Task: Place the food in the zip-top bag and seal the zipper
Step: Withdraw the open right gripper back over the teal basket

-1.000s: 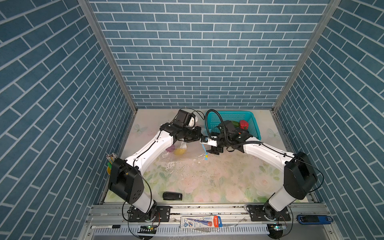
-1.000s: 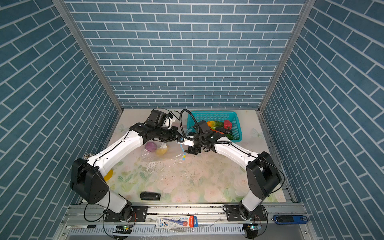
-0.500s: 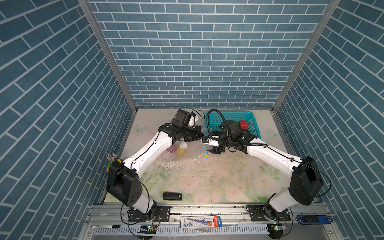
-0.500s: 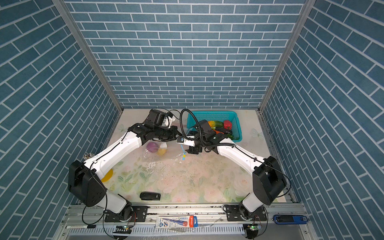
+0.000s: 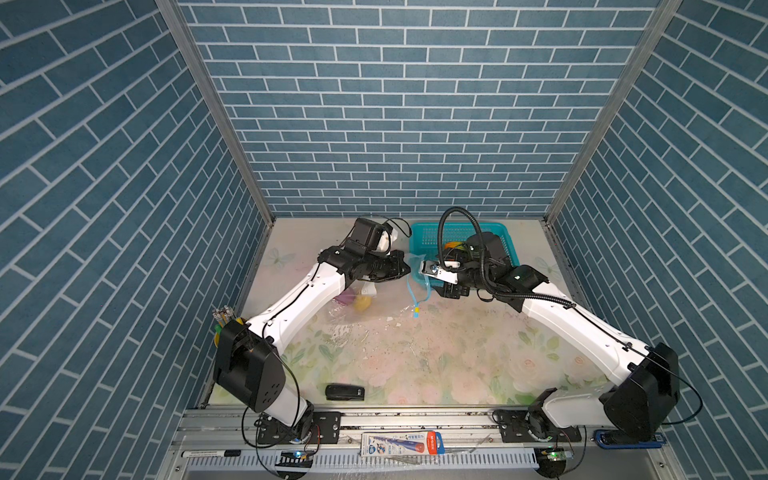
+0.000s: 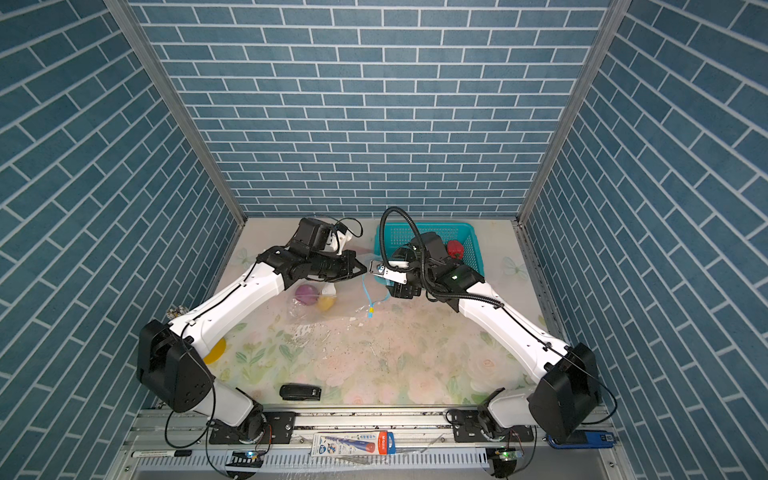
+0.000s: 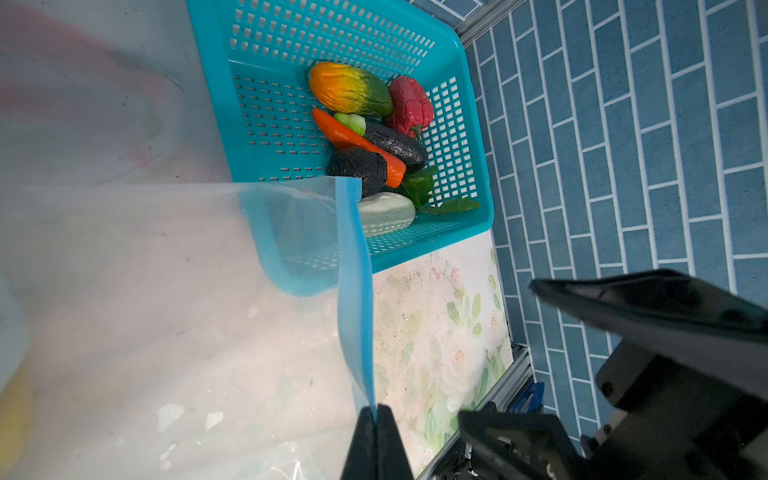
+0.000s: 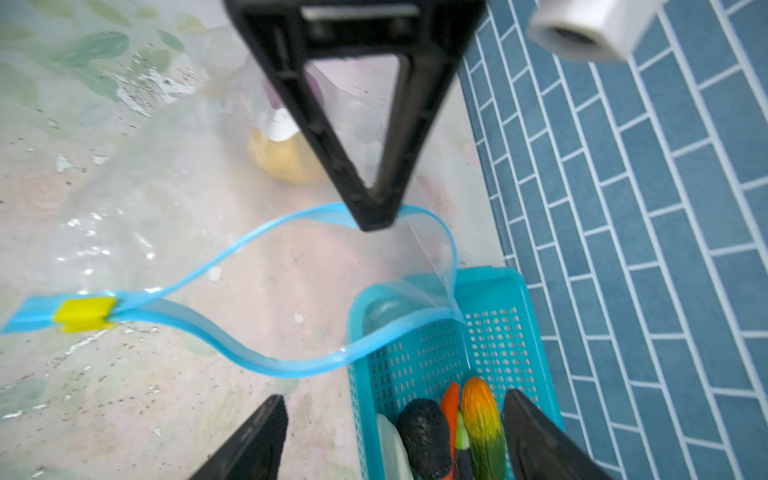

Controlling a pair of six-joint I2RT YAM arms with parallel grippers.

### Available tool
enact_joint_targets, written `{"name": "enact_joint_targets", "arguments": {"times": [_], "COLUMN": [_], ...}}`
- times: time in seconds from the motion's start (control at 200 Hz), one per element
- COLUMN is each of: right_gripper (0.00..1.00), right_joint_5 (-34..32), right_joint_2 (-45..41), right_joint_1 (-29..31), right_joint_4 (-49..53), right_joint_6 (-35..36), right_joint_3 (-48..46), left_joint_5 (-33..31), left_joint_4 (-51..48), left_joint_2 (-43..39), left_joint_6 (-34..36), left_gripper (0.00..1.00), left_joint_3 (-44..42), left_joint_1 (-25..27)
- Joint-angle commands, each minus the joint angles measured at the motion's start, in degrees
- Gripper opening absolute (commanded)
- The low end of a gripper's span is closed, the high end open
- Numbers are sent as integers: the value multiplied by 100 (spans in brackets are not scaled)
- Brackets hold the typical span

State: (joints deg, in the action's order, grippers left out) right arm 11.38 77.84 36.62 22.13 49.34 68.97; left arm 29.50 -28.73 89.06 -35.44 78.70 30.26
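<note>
Light-blue zipper [image 7: 355, 291] sits pinched in the left hand [image 7: 376, 411].

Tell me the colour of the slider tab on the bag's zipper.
Bright yellow. The slider tab sits on the light-blue zipper, clearest in the right wrist view.

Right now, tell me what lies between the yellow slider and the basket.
In the right wrist view, the zipper: its two blue strips bow apart from the slider toward the basket.
</note>
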Motion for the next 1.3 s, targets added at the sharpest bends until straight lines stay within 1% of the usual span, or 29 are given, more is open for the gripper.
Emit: {"name": "enact_joint_targets", "arguments": {"times": [0.0,0.16,0.275,0.4,0.49,0.54,0.575,0.63,0.765,0.87,0.995,1.11,1.295], "right_gripper": [83,83,85,85,87,87,87,87,87,85,83,81,76], "right_joint_5": [-198,-470,-1108,-1597,-2077,-2307,-2498,-2623,-2815,-2859,-2680,-2529,-2396], "right_joint_2": [-105,73,348,788,1279,1593,1866,2240,3056,3637,4199,4529,4748], "right_joint_1": [-310,-631,-824,-1069,-1219,-1274,-1328,-1413,-1596,-1715,-1887,-2028,-2168], "right_joint_4": [166,124,-28,-28,198,442,682,1090,2086,2803,3503,3792,3835], "right_joint_6": [-134,-376,-531,-828,-1490,-1776,-2098,-2552,-3483,-3944,-4384,-4609,-4705], "right_joint_3": [52,216,361,712,1258,1628,1961,2434,3599,4410,5280,5679,5847], "left_joint_5": [109,127,127,122,109,108,114,100,83,62,57,56,56], "left_joint_4": [70,17,-17,-52,-79,-89,-89,-89,-122,-124,-124,-107,-93], "left_joint_2": [77,99,86,67,77,85,81,77,50,36,50,44,35], "left_joint_6": [11,29,33,46,56,56,60,63,65,68,63,56,56], "left_gripper": [0,0,0,0,0,0,0,0,0,0,0,0,0], "left_joint_3": [202,258,260,250,269,283,280,270,260,259,256,251,226], "left_joint_1": [15,19,17,15,19,15,15,16,15,22,17,15,16]}}
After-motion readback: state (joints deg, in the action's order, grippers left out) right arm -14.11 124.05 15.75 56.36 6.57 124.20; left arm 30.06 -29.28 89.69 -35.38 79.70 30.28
